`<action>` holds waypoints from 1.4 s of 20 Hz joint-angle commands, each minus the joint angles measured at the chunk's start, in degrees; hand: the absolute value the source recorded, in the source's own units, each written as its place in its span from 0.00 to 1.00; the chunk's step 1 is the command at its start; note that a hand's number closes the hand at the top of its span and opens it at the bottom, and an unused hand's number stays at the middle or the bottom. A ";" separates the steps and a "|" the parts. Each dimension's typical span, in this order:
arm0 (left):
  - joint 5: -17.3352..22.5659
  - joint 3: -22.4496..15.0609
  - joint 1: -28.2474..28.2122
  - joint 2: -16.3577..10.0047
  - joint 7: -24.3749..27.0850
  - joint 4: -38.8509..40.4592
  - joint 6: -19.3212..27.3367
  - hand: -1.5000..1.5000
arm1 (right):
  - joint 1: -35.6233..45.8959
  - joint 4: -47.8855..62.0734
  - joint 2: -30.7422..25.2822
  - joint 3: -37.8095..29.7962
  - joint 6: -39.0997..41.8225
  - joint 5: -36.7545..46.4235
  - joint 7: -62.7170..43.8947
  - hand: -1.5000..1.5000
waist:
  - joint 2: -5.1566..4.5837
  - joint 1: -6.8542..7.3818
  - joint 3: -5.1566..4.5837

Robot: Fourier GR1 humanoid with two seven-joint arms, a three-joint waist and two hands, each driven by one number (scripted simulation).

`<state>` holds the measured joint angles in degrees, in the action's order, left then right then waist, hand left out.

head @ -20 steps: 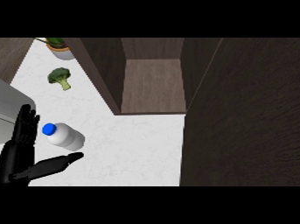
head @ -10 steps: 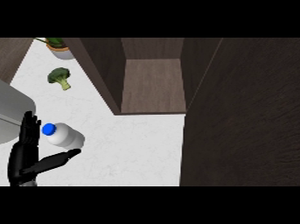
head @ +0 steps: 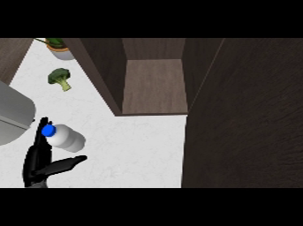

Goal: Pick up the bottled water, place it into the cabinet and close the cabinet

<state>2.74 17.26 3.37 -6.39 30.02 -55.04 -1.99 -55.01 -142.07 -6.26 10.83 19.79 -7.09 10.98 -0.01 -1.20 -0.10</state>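
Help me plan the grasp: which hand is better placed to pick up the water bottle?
Left. The left hand brackets the bottle, fingers beside it, thumb below; the right hand is not visible.

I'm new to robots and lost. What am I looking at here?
This is the view from a humanoid robot's head, looking steeply down at a white counter. The black shape at lower left is its left hand, open, fingers straight beside a water bottle with a blue cap; nothing is held yet. Nearby are broccoli, a potted plant and a grey appliance. The dark wooden box is an open cabinet, its door swung out at right. The right hand is not shown.
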 commanded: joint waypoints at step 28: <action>3.12 -0.70 12.78 6.15 25.32 29.36 -15.51 1.00 | -7.52 -5.23 0.50 -1.25 3.38 -2.13 3.06 0.00 | 0.27 -0.52 0.02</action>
<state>6.61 19.20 17.17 -4.42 51.05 -26.34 -13.91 -58.05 -141.82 -5.77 9.31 22.11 -6.68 13.72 0.12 -1.11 0.20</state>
